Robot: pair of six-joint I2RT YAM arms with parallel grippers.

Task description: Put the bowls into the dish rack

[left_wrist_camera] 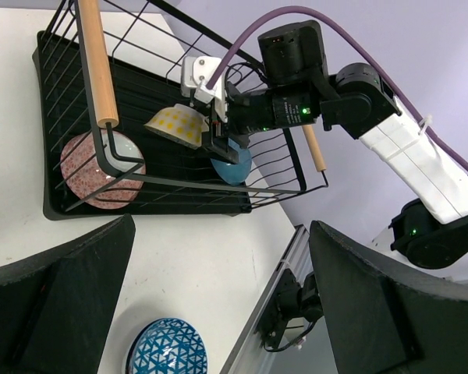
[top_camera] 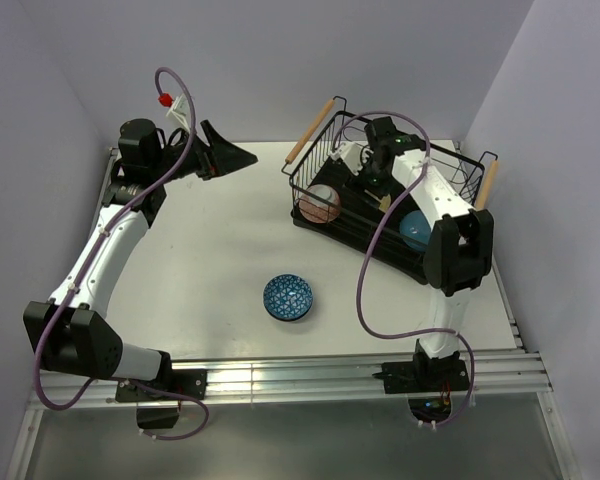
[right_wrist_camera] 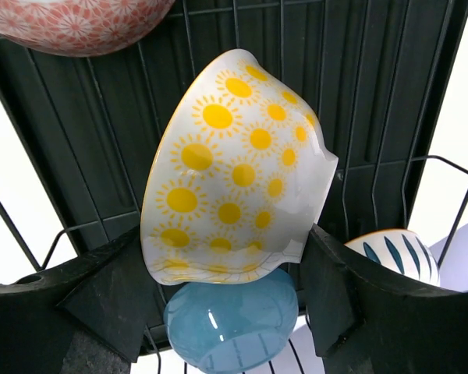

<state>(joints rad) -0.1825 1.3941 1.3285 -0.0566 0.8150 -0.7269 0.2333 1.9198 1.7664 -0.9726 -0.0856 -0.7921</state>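
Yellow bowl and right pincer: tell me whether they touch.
Touching. The right wrist view shows the yellow bowl wedged between the two fingers of the right pincer, both pressed against its sides with no gap.

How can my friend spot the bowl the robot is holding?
Find the big black wire dish rack. Over its base, the right gripper holds the sun bowl, tilted. Only it is white with yellow suns; its neighbours are a pink bowl, a plain blue bowl and a blue-striped bowl.
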